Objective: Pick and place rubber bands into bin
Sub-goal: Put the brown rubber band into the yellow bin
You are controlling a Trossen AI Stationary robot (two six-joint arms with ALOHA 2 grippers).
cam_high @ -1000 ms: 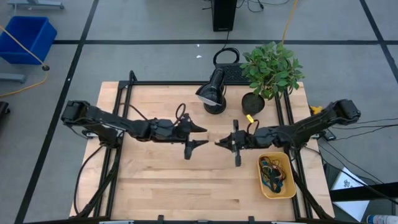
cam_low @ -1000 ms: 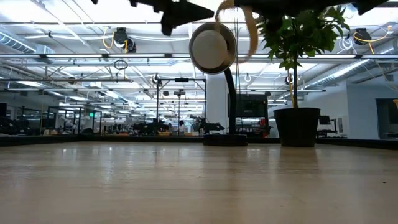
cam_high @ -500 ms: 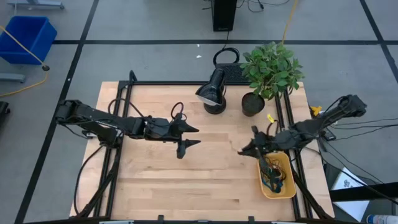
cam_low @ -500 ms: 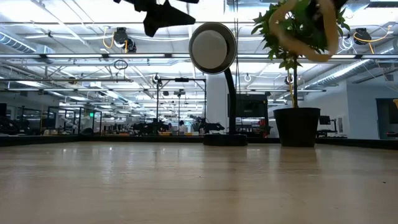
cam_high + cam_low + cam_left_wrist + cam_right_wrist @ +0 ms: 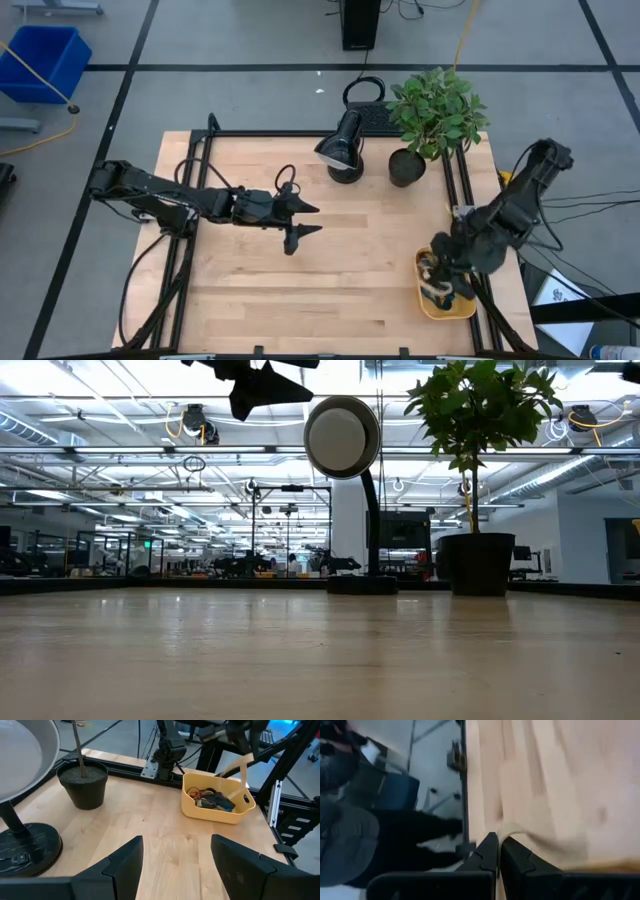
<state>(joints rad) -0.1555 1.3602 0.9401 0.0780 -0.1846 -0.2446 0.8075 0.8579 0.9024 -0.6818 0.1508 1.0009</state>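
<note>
— What sort of place is this?

— A robotics lab on a large open industrial floor. Past the wooden desk (image 5: 300, 660) the low view shows exposed ceiling trusses (image 5: 120, 455) with strip lights and rows of black-framed workstations (image 5: 130, 550).

— Anything else?

— From above, black tape lines (image 5: 120, 100) mark out a grey floor, with a blue crate (image 5: 45, 60) and cables (image 5: 590, 205) nearby.

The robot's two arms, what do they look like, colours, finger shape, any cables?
Both are slim, dark, jointed arms. The left gripper ends in two pointed black fingers, broad and angular close up. The right gripper has matching black wedge-shaped fingers. Thin black cables loop above the left wrist and trail beside the right arm.
</note>
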